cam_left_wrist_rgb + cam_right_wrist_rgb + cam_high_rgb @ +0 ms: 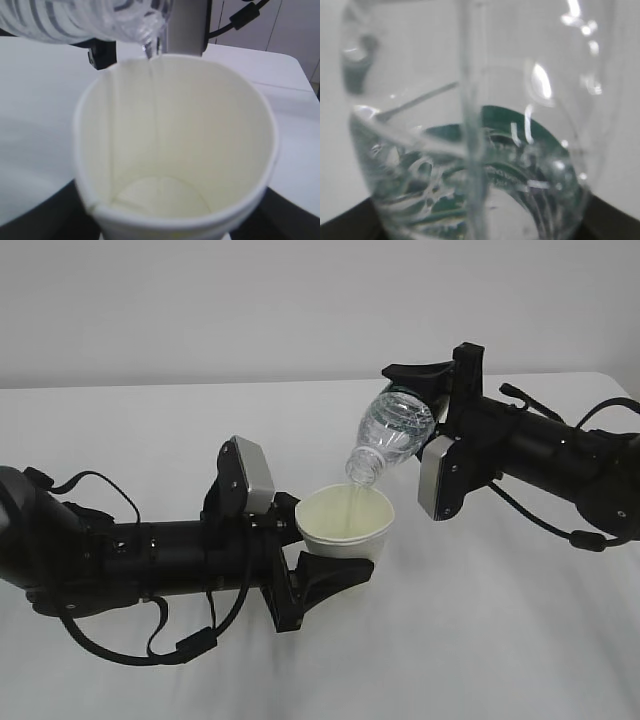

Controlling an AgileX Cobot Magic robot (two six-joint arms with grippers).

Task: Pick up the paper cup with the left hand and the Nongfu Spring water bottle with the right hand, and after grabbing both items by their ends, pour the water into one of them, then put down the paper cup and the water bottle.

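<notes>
The left hand (335, 575) grips the paper cup (345, 523); the right hand (432, 405) grips the tilted Nongfu Spring water bottle (392, 436), pouring; putting down is left.

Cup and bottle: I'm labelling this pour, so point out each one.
cup (345, 520), exterior view, inner wall below the rim.
bottle (392, 430), exterior view, ribbed clear body above the neck.

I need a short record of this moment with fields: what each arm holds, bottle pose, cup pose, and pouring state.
left tool: shut on the paper cup, held above the table
right tool: shut on the water bottle at its base
bottle pose: tilted, neck down over the cup rim
cup pose: upright, mouth open
pouring: a thin stream of water enters the cup
</notes>
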